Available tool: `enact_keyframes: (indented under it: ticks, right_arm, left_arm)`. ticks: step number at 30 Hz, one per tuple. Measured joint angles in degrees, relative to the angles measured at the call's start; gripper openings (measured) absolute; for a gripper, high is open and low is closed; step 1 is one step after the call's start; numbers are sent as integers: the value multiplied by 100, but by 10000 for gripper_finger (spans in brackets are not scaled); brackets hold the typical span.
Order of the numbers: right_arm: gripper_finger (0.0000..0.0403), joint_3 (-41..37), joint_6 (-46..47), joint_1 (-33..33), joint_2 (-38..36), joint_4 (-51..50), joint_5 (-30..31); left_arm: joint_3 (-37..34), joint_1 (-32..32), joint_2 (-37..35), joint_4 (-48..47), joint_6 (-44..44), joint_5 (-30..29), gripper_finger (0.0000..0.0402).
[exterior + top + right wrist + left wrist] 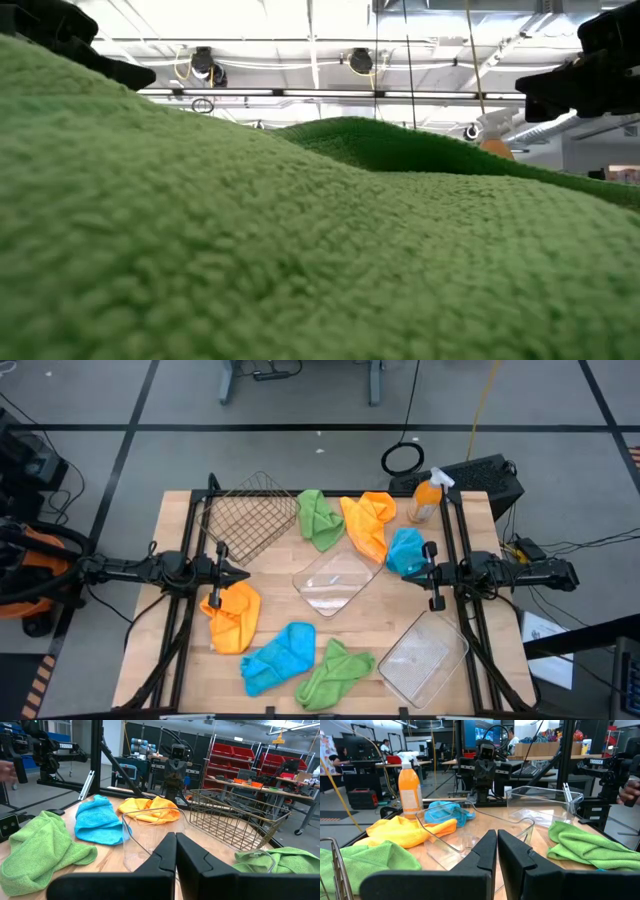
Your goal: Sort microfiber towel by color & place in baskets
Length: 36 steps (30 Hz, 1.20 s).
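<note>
Six towels lie spread on the table: green (318, 518), orange (368, 523) and blue (405, 552) toward the far right, and orange (232, 617), blue (280, 657) and green (335, 673) toward the near edge. The wire basket (248, 515) stands far left. One clear tray (335, 580) sits in the middle, another (423, 653) near right. My left gripper (243, 573) is shut, hovering beside the near orange towel. My right gripper (410, 570) is shut, hovering at the far blue towel's edge. Each wrist view shows shut fingers (496, 851) (175, 851).
An orange spray bottle (427, 495) stands at the far right corner, behind the far blue towel. In the low view the near green towel (300, 240) fills about the lower two thirds of the picture. Bare wood shows between the wire basket and the near orange towel.
</note>
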Motion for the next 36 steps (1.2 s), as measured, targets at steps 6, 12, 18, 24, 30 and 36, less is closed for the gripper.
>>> enact_keyframes:
  ticks: [6, 12, 18, 24, 30, 36]
  right_arm:
    - [0, 1, -31, -1, -2, 20, 0]
    - [0, 0, 13, -2, -2, 20, 2]
    - [0, 6, -42, -2, -2, 236, 636]
    - [0, 314, 195, -2, 150, 214, 738]
    - [0, 1298, 586, -2, 639, -13, 745]
    - [0, 2789, 669, 0, 1453, -700, 1089]
  left_arm:
    - [-1, 1, 0, 0, 0, 0, 25]
    - [-2, 1, 1, 0, 0, 1, 25]
    - [-2, 0, 0, 0, 0, 2, 25]
    - [-2, 0, 0, -2, 0, 0, 25]
    - [-2, 2, 0, 0, -2, 0, 25]
    - [-2, 2, 1, 2, 0, -44, 25]
